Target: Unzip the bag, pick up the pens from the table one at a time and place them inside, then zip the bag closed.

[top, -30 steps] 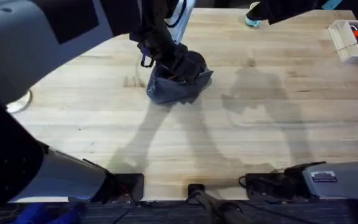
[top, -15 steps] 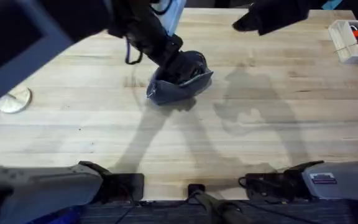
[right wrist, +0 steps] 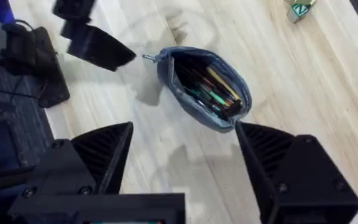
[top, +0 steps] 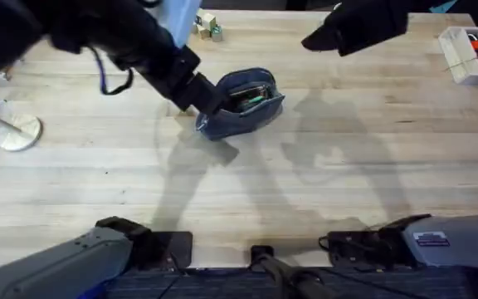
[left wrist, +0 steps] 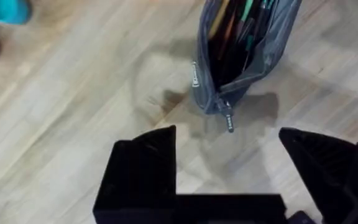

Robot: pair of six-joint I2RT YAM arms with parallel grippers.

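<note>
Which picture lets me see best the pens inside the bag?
The right wrist view: it looks straight into the open grey-blue fabric pouch, so the thin coloured pens show along their length. The left wrist view shows their ends in the pouch mouth. Overhead they are tiny.

I see a white tray at the right edge, a round disc at the left edge, small blocks at the far edge.
</note>
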